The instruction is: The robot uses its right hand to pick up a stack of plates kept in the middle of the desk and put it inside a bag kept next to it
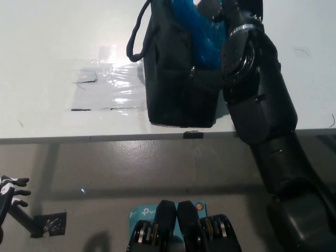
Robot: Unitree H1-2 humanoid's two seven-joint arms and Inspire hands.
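White desk (pixel 52 42) holds our black bag (pixel 176 84); blue plates (pixel 197 31) half sunk inside, right hand (pixel 218 8) cropped, grip unclear; left hand (pixel 8 191) loosely spread.

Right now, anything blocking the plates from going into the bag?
Nothing visible does. The blue plates are already partway down in the open top of the black bag, with the right hand on them at the picture's top edge. The bag's interior is hidden. The left hand rests at lower left, away from the desk.

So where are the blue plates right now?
In the head view, the stack of blue plates sits at top centre, partly down in the open mouth of the black fabric bag, beside the black right hand.
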